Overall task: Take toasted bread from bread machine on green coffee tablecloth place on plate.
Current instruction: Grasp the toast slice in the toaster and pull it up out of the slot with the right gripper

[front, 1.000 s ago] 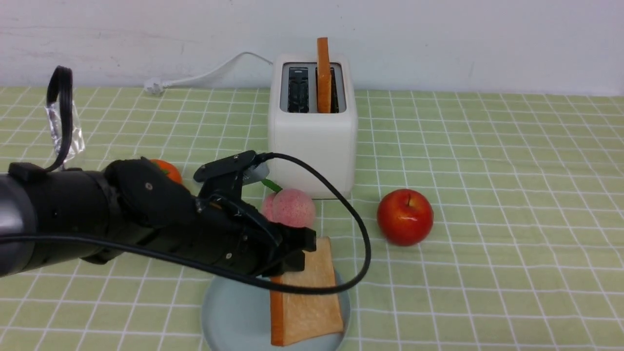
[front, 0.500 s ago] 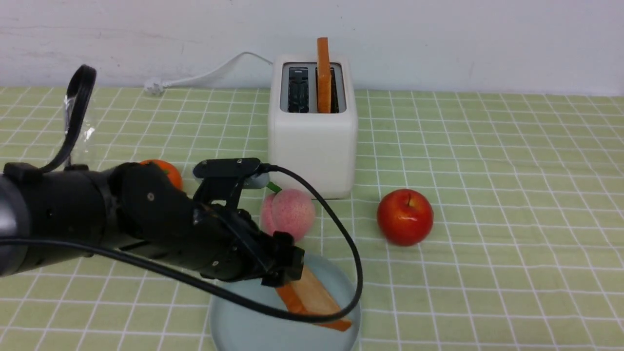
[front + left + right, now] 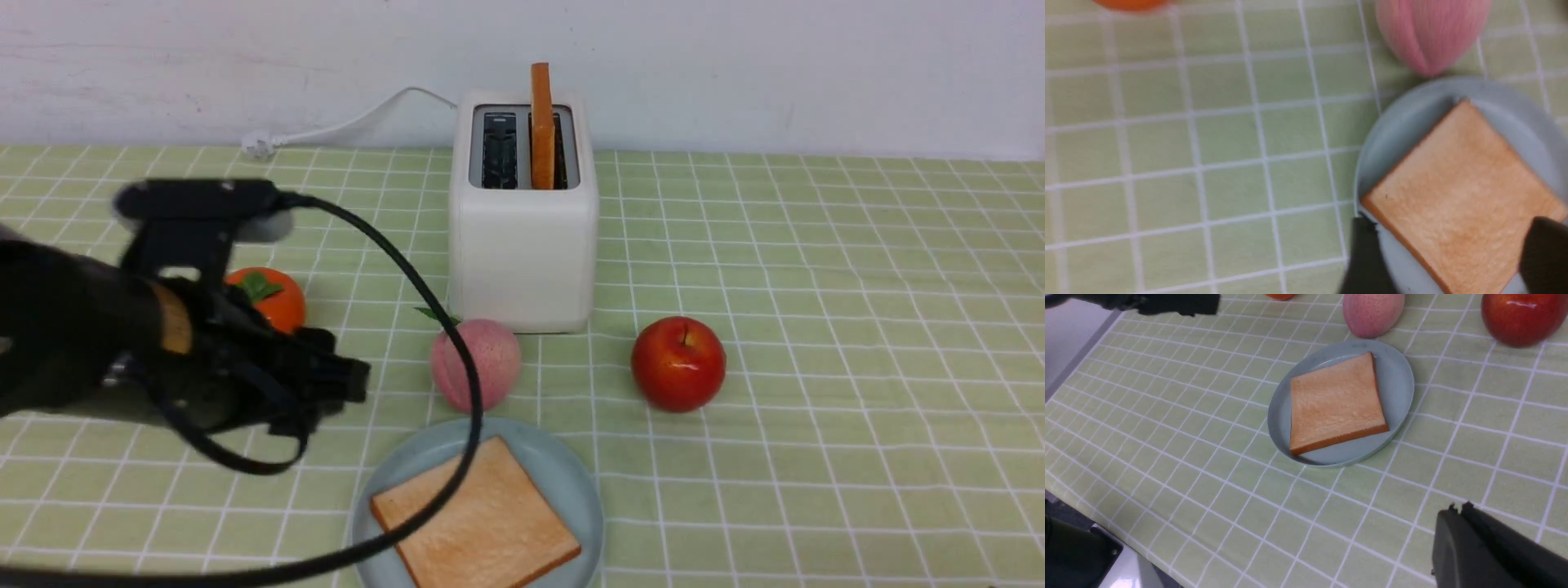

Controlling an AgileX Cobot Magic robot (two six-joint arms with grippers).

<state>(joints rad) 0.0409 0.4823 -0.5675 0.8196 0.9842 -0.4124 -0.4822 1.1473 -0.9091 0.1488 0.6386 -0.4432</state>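
Because the green coffee tablecloth (image 3: 816, 245) covers the whole worktop, its pale grid of white lines fills each view from the wall down to the bottom edge. The black left arm takes up the middle left of the front view, and its cable loops down across the plate. The white bread machine (image 3: 522, 253) stands upright at top centre, with its power cord (image 3: 359, 122) trailing toward the upper left along the wall. One slice of toasted bread (image 3: 540, 122) stands on edge in the slot on the right, poking well above it. The round blue-grey plate (image 3: 571, 482) sits at bottom centre, cut by the frame edge, and a second slice (image 3: 478, 523) lies flat on it with its corners turned diagonally. A red apple (image 3: 678, 363) rests right of centre. A pink peach (image 3: 476, 363) sits just beyond the plate's far rim, and an orange fruit (image 3: 273, 298) with a green leaf peeks out beside the arm at the left. The left end effector (image 3: 339, 384) hangs over the cloth left of the plate, clear of it. Its fingers (image 3: 1367, 257) are spread wide and grip nothing. The right end effector (image 3: 1455, 512) fills the lower right corner of its own wrist view, well apart from the plate, jaws pressed together on nothing.
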